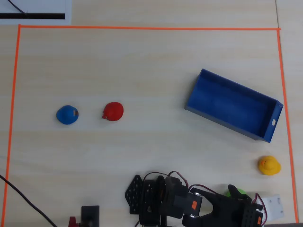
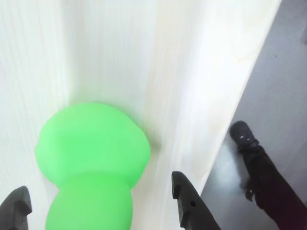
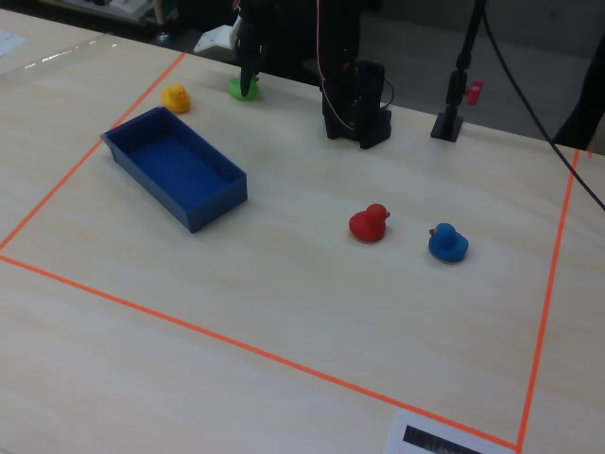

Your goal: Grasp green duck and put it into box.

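The green duck (image 2: 91, 163) fills the lower left of the wrist view and sits on the pale wooden table. My gripper (image 2: 98, 188) is open, one dark finger (image 2: 17, 206) on its left and the other on its right, both with a gap to the duck. From overhead, only a sliver of the green duck (image 1: 239, 192) shows past the gripper (image 1: 233, 196) at the bottom right. The fixed view has the gripper (image 3: 249, 83) pointing down over the duck (image 3: 241, 90). The dark-blue box (image 1: 232, 106) (image 3: 216, 210) lies empty, away from the duck.
A yellow duck (image 1: 269, 165) (image 3: 176, 97) sits between the green duck and the box. A red duck (image 1: 113, 111) and a blue duck (image 1: 67, 115) lie far to the left overhead. The table edge (image 2: 225, 139) runs close beside the gripper. Orange tape (image 1: 142, 28) borders the work area.
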`<state>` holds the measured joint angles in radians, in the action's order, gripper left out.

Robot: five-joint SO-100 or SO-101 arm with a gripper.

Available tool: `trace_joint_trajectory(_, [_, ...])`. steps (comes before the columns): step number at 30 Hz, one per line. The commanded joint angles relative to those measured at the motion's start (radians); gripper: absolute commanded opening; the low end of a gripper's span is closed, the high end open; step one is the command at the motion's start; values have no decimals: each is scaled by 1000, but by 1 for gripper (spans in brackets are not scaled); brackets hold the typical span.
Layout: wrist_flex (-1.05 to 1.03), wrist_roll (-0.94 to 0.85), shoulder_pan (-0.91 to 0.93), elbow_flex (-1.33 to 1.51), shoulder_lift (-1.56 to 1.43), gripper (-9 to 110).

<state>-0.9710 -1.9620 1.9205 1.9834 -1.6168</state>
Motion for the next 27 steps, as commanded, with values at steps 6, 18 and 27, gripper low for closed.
trace_joint_trajectory(6, [6, -8, -32, -72, 28, 40])
trace_joint_trajectory(18, [6, -8, -58, -66, 40, 14])
trace_joint_trajectory(27, [-18, -8, -72, -61, 23, 0])
